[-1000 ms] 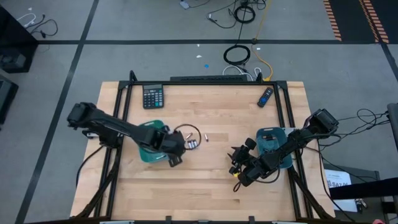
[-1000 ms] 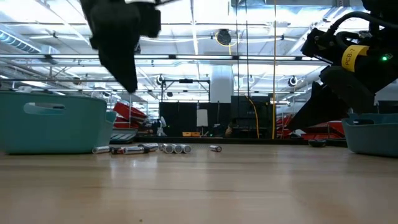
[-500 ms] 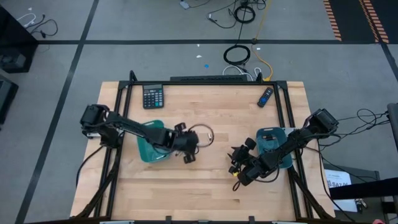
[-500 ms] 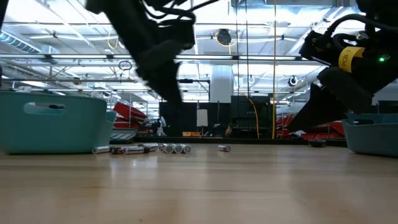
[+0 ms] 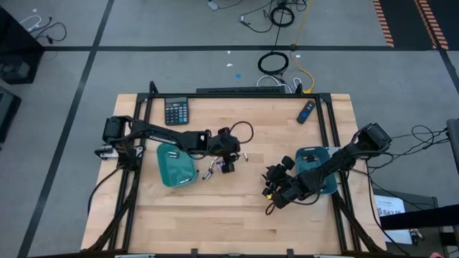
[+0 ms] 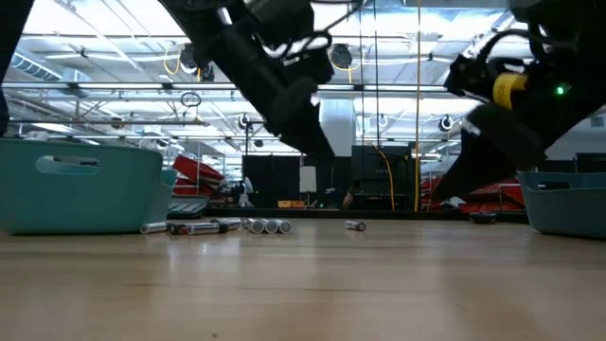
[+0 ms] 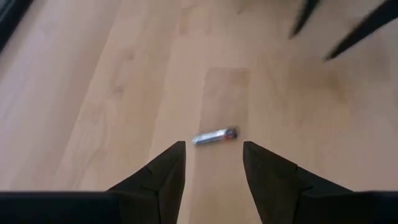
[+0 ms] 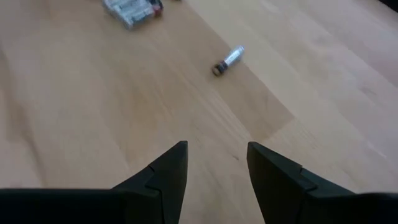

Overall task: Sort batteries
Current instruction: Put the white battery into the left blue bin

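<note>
Batteries (image 6: pixel 216 226), small silvery cylinders with dark bands, lie clustered on the wooden surface (image 5: pixel 237 208) beside the left teal tray (image 5: pixel 175 163), one stray battery (image 7: pixel 216 135) just ahead of the left end effector (image 7: pixel 212 163), fingers spread, while the right end effector (image 8: pixel 216 163) hangs spread near the right tray (image 5: pixel 315 159).

Bare desk (image 5: pixel 215 215) lies open across the whole front strip and between the two arms. The left gripper (image 5: pixel 228 162), fingers apart, hangs over a lone battery (image 7: pixel 215 135) with clear wood all round it. A cluster of batteries (image 5: pixel 209 172) crowds the left teal tray (image 5: pixel 174 166); the right gripper (image 5: pixel 271 192), fingers spread, fronts the right teal tray (image 5: pixel 313 159)
</note>
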Controlling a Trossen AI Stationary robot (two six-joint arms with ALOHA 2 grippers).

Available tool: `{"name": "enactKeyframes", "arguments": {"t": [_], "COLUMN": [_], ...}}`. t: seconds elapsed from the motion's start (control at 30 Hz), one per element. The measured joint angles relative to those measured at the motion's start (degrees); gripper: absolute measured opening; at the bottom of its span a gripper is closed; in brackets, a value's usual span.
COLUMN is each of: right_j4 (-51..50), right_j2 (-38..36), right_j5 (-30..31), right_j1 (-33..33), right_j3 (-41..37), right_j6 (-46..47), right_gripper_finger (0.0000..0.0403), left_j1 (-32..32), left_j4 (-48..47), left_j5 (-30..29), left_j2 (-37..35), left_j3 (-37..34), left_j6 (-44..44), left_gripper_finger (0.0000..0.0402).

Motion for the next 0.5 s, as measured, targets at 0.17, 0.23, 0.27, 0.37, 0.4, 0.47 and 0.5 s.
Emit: {"name": "enactKeyframes", "arguments": {"t": [0.17, 0.23, 0.27, 0.37, 0.4, 0.47, 0.5], "right_j4": [0.32, -1.14, -1.53, -3.67, -4.0, -4.3, -4.65], "right_j2": [-3.02, -3.36, -3.35, -3.19, -3.01, -2.66, -2.62], "right_j5": [0.29, 0.58, 0.67, 0.65, 0.69, 0.84, 0.87], "right_j1": [0.12, 0.57, 0.77, 1.22, 1.33, 1.33, 1.33], "right_j3": [0.0, 0.02, 0.0, 0.0, -0.02, 0.0, -0.02], "right_j6": [-0.13, 0.71, 1.32, 3.44, 3.71, 3.94, 3.92], "right_gripper_finger": [0.0157, 0.0157, 0.0157, 0.0157, 0.0157, 0.0157, 0.0157], "left_j1": [2.92, 2.08, 1.45, -1.46, -2.72, -5.33, -6.55], "left_j4": [-4.37, -8.76, -10.86, -18.12, -19.94, -25.01, -26.47], "left_j5": [7.87, 8.79, 8.69, 7.86, 7.36, 6.43, 5.86], "left_j2": [2.5, 2.47, 2.0, -0.24, -0.62, -0.91, -0.88], "left_j3": [2.24, 2.76, 2.83, 2.83, 2.99, 2.83, 2.76], "left_j6": [-3.48, -3.48, -3.48, -3.02, -2.24, -1.04, -0.57], "left_gripper_finger": [0.0171, 0.0171, 0.0171, 0.0171, 0.0171, 0.0171, 0.0171]}}
